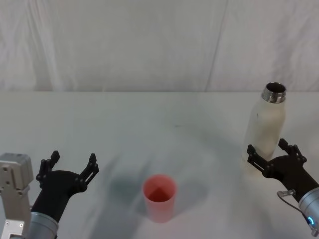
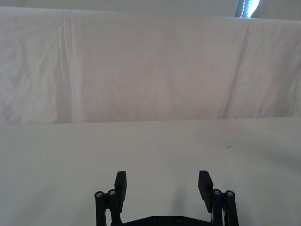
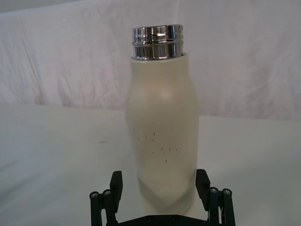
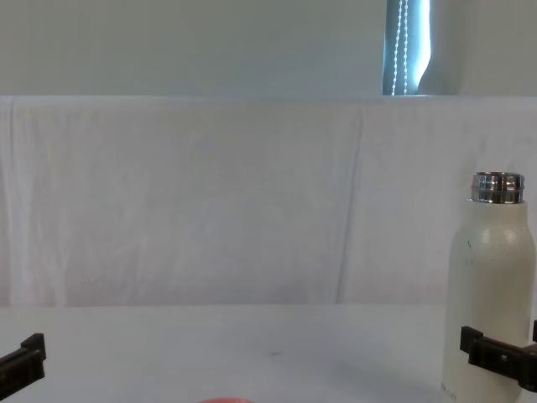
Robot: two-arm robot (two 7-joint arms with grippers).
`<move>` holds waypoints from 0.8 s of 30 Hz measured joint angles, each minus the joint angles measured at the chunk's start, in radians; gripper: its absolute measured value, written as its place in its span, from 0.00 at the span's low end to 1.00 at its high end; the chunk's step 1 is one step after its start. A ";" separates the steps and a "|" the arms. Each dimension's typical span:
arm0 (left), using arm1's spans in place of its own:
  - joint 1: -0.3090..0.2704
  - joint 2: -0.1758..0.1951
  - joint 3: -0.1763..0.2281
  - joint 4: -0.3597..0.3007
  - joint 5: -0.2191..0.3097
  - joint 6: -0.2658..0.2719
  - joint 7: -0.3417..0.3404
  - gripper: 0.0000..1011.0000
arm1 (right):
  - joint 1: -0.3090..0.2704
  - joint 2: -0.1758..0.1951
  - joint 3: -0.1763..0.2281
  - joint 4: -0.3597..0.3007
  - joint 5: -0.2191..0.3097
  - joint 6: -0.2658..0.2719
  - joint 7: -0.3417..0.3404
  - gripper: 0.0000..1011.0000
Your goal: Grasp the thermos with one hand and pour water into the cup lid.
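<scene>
Near the right edge of the white counter [image 1: 149, 114] stands the thermos [image 1: 265, 130], tall and straight up, with its shiny steel neck open at the top. It is the biggest thing on the counter. The right claw [image 1: 272, 154] is right at the bottom part of the bottle, wide open, with one finger on each side of it. It does not hold the bottle yet, and I cannot tell if the fingers touch it. So the bottle is straight ahead of this claw, and this arm is by far the nearer one. The left claw [image 1: 71, 165] sits near the front left corner, open too, with nothing in it. The small pink cup lid [image 1: 159, 197] stands near the front edge, about in the middle, mouth up, well apart from the bottle. From the chest, I can see just a thin bit of its rim. I cannot see if there is water inside the bottle.
</scene>
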 joint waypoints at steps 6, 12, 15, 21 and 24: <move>0.000 0.000 0.000 0.000 0.000 0.000 0.000 0.99 | 0.011 -0.002 -0.004 0.014 -0.003 -0.002 -0.005 0.99; 0.000 0.000 0.000 0.000 0.000 0.000 0.000 0.99 | 0.022 -0.004 -0.006 0.021 -0.006 -0.004 -0.006 0.99; 0.000 0.000 0.000 0.000 0.000 0.000 0.000 0.99 | 0.027 -0.005 -0.007 0.026 -0.007 -0.006 -0.006 0.99; 0.000 0.000 0.000 0.000 0.000 0.000 0.000 0.99 | 0.037 -0.012 -0.009 0.037 -0.007 -0.009 -0.008 0.99; 0.000 0.000 0.000 0.000 0.000 0.000 0.000 0.99 | 0.042 -0.016 -0.009 0.043 -0.007 -0.010 -0.010 0.99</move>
